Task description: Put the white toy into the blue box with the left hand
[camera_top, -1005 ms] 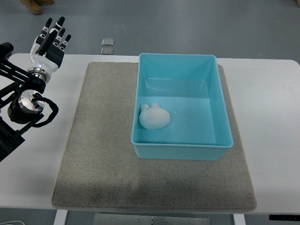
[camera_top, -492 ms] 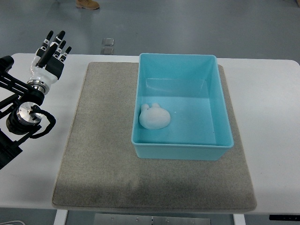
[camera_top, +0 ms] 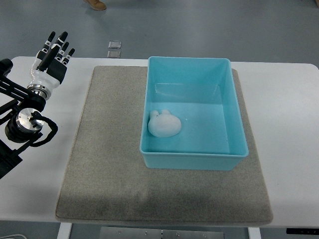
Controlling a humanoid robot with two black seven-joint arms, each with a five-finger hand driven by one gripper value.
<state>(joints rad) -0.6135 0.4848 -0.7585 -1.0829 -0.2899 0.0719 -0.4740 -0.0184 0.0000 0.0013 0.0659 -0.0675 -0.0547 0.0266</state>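
Bare grey mat point(camera_top: 112, 149) lies open left of the blue box point(camera_top: 193, 160), whose walls fence the white toy point(camera_top: 163, 124).

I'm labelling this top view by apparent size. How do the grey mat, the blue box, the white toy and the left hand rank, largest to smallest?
1. Grey mat
2. Blue box
3. Left hand, which sits higher and nearer the camera
4. White toy

The left arm point(camera_top: 20, 124) is cut off by the left edge below the robot hand point(camera_top: 51, 55), the tabletop point(camera_top: 294, 149) is clipped at the right and left edges, and a brown shoe point(camera_top: 94, 4) is cropped by the top edge.
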